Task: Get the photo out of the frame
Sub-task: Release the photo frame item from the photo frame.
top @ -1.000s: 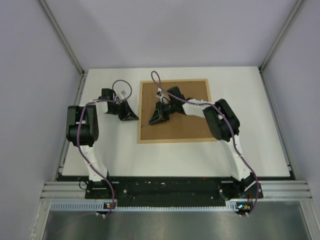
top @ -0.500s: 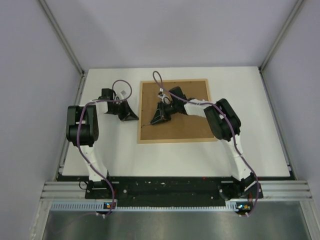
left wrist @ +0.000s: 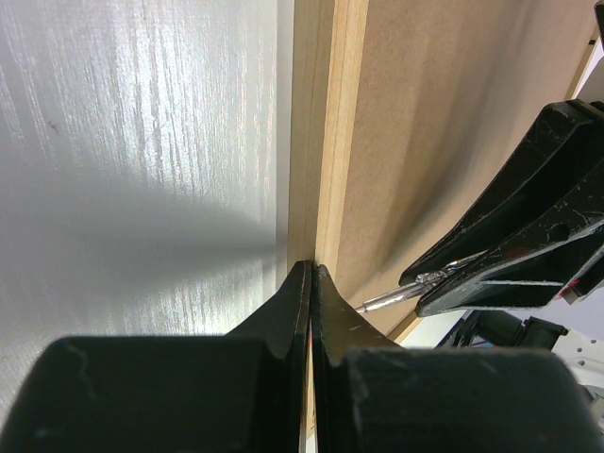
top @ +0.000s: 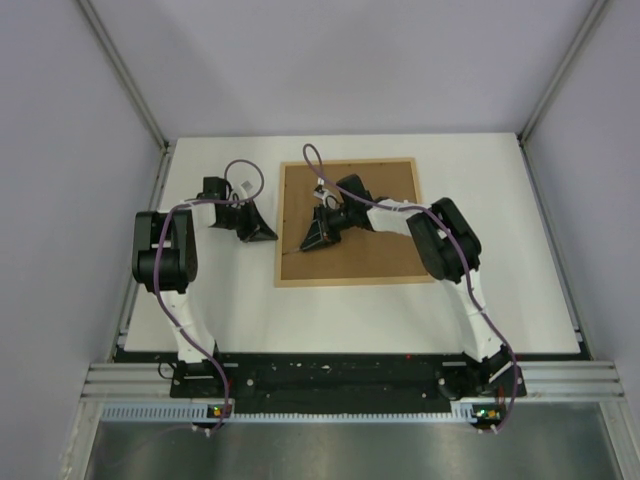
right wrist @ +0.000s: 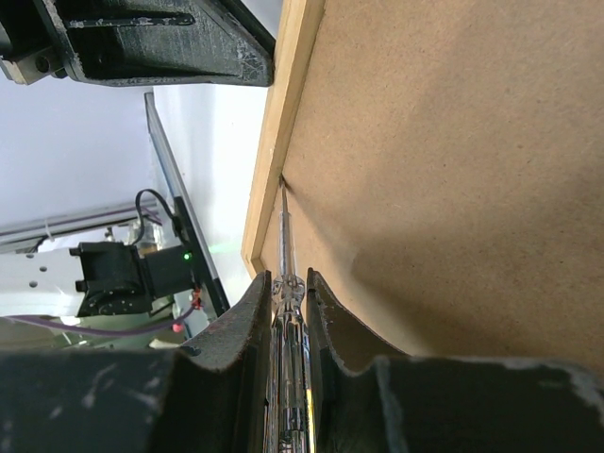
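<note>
Versus 1 s ago: both arms in nearly the same pose; right gripper (top: 312,238) shifted only slightly over the board, left gripper (top: 268,236) unchanged.

Frame (top: 345,281): light wood, thin tan border, lying flat and back-up mid-table (top: 500,300), brown backing board (top: 375,255) filling it.

Left gripper: fingers pressed together, nothing held, tips at the frame's left rail (left wrist: 326,142).

Right gripper: clamped on a slim metal tool (right wrist: 283,236), which points at the seam where board meets the left rail. Whether the tip is under the board, cannot tell.
</note>
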